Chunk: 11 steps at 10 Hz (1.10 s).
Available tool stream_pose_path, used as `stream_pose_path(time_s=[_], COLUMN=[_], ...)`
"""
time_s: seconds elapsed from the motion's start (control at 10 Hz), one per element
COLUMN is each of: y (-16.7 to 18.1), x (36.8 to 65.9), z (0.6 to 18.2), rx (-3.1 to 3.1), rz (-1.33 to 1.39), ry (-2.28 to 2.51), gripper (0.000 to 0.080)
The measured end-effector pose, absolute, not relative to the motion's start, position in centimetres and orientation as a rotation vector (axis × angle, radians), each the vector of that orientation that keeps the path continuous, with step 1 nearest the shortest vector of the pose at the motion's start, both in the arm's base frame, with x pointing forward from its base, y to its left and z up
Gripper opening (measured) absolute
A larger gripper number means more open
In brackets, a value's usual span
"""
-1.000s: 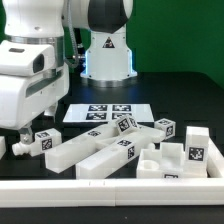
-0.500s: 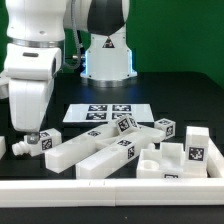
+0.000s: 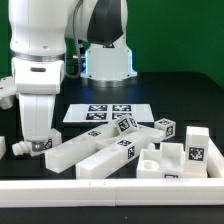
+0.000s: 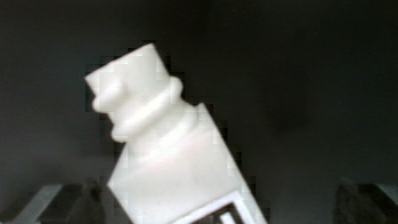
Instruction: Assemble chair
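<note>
The pincer [image 3: 33,146] hangs wide open and empty over a white bar [image 4: 169,140] at the exterior view's left of the worktop [image 3: 180,100]. To grip well, I judge it should drop straight, with the jaws straddling the bar evenly, clear of its knobbed tip. The other chair pieces [image 3: 150,150] lie to its right. Only black-and-white square tags [image 3: 42,142] show, with no readable writing.

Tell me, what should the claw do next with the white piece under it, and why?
Probably ease down and close. The open two-finger gripper hangs over the white blocky plastic bar with a knobbed end, which lies between its jaws, not yet gripped.
</note>
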<state>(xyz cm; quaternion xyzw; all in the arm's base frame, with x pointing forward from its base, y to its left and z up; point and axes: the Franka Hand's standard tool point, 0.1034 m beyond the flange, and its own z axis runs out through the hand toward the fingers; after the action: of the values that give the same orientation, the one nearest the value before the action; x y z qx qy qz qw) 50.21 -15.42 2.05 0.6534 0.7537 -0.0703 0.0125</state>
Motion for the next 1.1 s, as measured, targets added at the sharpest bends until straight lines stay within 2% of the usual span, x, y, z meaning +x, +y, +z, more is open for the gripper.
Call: stream_pose_path(time_s=[0.2, 0.3, 0.4, 0.9, 1.1], y=[-15.49, -15.52, -15.53, -15.68, -16.07], x=[50.17, 50.16, 50.17, 50.12, 49.70], z=[2.04, 2.04, 2.04, 2.06, 2.21], rx=[2.041, 2.044, 2.045, 2.123, 2.304], rz=[-0.220, -0.220, -0.219, -0.216, -0.204], ry=[2.345, 2.343, 2.341, 2.265, 2.068], gripper=[0.0393, 0.0393, 0.0278, 0.0278, 0.0279])
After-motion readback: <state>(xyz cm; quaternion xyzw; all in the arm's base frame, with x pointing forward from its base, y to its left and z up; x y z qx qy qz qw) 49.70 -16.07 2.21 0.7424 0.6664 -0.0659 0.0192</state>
